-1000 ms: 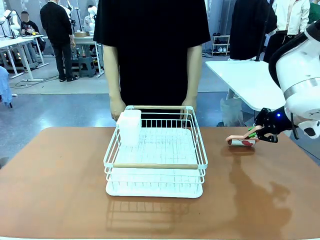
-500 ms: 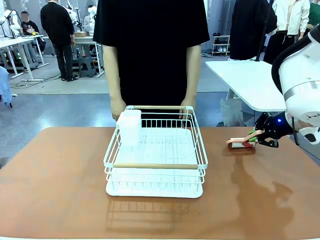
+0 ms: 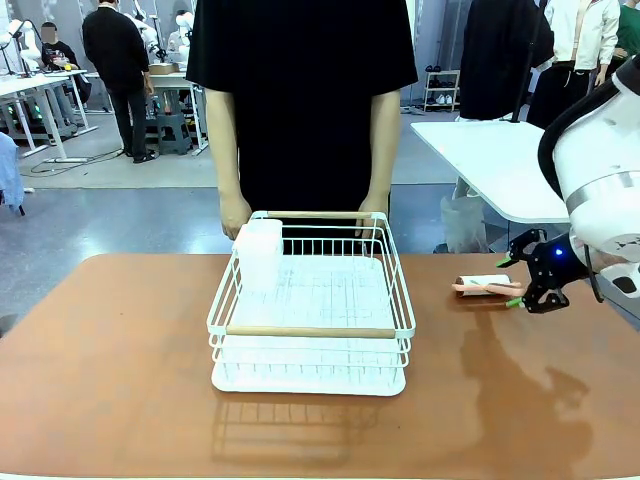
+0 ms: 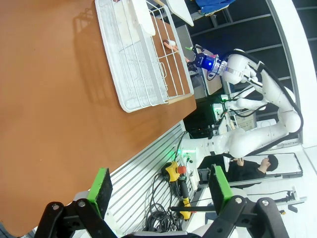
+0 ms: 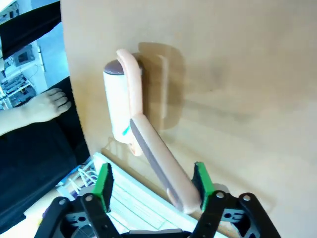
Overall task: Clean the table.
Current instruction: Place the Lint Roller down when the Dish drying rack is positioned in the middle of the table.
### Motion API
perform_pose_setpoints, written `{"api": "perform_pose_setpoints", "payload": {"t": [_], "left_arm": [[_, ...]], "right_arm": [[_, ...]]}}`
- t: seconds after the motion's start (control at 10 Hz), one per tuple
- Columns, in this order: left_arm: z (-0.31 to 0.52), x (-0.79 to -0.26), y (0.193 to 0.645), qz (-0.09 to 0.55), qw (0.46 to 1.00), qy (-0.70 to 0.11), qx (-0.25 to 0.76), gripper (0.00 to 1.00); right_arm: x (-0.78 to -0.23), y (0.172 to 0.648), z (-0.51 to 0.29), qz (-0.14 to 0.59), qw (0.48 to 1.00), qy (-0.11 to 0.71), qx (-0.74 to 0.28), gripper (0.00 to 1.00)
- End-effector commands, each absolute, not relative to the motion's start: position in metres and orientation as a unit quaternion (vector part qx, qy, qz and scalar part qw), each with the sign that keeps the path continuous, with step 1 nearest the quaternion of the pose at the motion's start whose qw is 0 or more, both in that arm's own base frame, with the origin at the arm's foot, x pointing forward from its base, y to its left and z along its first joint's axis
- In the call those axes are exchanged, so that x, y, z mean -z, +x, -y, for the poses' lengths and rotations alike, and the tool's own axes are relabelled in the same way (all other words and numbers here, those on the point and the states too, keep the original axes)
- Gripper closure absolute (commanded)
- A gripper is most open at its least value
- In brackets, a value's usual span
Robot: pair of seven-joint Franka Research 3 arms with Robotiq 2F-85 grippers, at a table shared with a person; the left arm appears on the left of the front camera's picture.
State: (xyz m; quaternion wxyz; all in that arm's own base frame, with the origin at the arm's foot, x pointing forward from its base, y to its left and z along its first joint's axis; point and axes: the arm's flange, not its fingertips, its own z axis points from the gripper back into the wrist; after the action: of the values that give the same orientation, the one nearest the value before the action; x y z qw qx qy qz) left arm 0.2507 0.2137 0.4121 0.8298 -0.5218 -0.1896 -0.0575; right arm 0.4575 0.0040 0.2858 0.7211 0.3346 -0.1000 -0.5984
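Jaws apart at the lint roller, right side of the table.

My right gripper (image 3: pixel 520 283) sits low over the table (image 3: pixel 120 380), fingers spread, one green pad (image 5: pixel 104 179) on each side of the roller's pink handle, not clamped on it. The lint roller (image 3: pixel 482 286) rests on the brown top, roll end toward the rack, handle end tilted up toward my gripper. The white wire rack (image 3: pixel 312 310) stands mid-table, a white cup (image 3: pixel 259 254) in its far left corner; the person's hands (image 3: pixel 235 215) rest at its far rim. My left gripper (image 4: pixel 161 188) hangs off the table's edge, jaws wide, holding nothing.
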Motion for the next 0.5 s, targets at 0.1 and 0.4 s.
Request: {"api": "perform_pose_setpoints", "payload": {"t": [0.1, 0.4], "left_arm": [[-0.214, -0.412, 0.248, 0.202, 0.823, -0.527, 0.068, 0.00], [-0.214, -0.412, 0.248, 0.202, 0.823, -0.527, 0.068, 0.00]], "right_arm": [[-0.320, 0.447, -0.014, 0.087, 0.769, 0.256, 0.579, 0.00], [-0.342, 0.447, -0.022, 0.091, 0.790, 0.224, 0.563, 0.00]]}}
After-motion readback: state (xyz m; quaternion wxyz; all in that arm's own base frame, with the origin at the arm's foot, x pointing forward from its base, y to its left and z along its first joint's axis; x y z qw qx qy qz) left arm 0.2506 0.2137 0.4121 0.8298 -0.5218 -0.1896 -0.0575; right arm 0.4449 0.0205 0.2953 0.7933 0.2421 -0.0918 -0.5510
